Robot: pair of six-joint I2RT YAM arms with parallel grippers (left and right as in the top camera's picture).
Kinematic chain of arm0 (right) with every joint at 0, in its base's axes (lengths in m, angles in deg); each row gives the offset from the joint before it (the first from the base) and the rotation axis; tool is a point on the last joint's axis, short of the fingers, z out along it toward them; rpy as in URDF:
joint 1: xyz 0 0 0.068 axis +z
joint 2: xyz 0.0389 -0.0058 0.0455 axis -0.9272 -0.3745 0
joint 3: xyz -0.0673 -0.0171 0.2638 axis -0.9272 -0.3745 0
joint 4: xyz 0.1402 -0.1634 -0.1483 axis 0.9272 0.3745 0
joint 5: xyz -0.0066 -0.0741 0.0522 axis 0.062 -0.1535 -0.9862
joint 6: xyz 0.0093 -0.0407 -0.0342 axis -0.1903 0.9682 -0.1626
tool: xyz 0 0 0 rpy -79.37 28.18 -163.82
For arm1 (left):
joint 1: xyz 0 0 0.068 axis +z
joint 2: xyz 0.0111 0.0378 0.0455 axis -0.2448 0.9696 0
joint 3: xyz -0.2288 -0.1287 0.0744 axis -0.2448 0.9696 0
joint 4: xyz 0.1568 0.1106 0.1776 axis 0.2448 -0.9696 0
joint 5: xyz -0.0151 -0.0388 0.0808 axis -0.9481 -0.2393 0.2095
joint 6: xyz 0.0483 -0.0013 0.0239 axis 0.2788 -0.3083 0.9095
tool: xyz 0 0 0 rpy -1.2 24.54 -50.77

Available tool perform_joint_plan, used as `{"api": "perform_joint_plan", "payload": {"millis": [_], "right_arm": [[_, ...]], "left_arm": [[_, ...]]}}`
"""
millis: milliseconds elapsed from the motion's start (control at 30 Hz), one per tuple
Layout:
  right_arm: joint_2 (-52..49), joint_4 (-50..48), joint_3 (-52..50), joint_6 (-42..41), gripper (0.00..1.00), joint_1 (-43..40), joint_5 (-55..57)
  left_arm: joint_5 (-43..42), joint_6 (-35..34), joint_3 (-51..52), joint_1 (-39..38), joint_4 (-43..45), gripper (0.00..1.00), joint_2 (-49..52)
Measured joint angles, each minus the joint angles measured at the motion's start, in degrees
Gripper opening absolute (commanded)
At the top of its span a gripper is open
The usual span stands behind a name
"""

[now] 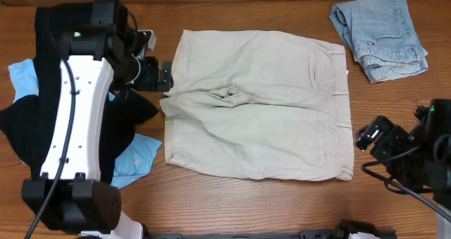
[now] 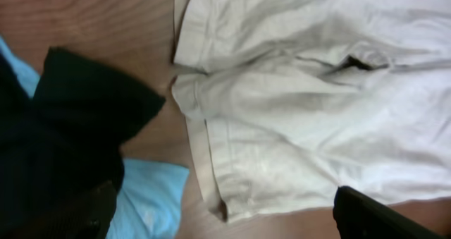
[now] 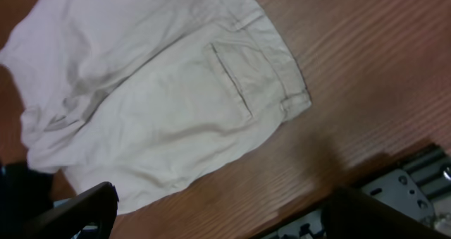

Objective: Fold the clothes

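The beige shorts [image 1: 257, 105] lie spread flat in the middle of the table [image 1: 282, 211], with the waistband toward its right edge. The left gripper [image 1: 167, 77] stands wide open and empty at the leg hems, and the right gripper [image 1: 368, 135] stands wide and empty near the right edge. Only the overhead view shows the folded denim shorts [image 1: 380, 38] at the far right corner, while the black garments [image 1: 42, 119] and the sky-blue garment [image 1: 137, 158] at the left edge appear also in the left wrist view. The right wrist view alone shows the welt pocket [image 3: 229, 80] clearly.
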Motion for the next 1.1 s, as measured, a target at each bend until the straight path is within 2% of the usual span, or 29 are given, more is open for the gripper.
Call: {"api": "perform_joint_plan", "payload": {"millis": [167, 333, 400, 467, 600, 800, 1100], "right_arm": [[0.0, -3.3, -7.7, -5.4, 1.0, 0.0, 2.1], [-0.1, -8.5, -17.4, -11.3, 1.0, 0.0, 2.8], [-0.1, -10.1, -20.4, -13.6, 1.0, 0.0, 3.0], [-0.1, -11.5, -22.3, -15.0, 1.0, 0.0, 3.1], [-0.1, -13.7, -24.5, -16.6, 1.0, 0.0, 3.1], [-0.1, -16.3, -26.9, -17.5, 1.0, 0.0, 3.1], [-0.1, -19.4, -32.0, -18.1, 1.0, 0.0, 3.0]], "left_arm": [[0.0, -4.0, 1.0, -1.5, -5.0, 0.97, -1.6], [0.0, -10.1, 13.3, -6.6, 2.1, 0.91, -5.7], [0.1, -13.2, 20.0, -8.8, 5.8, 0.84, -8.1], [0.4, -17.2, 26.6, -10.6, 9.3, 0.64, -10.4], [1.5, -24.1, 37.8, -11.1, 14.8, 0.54, -13.6], [2.0, -29.9, 49.1, -11.1, 25.7, 0.52, -14.0], [2.8, -33.1, 56.7, -11.1, 33.5, 0.53, -13.9]]}}
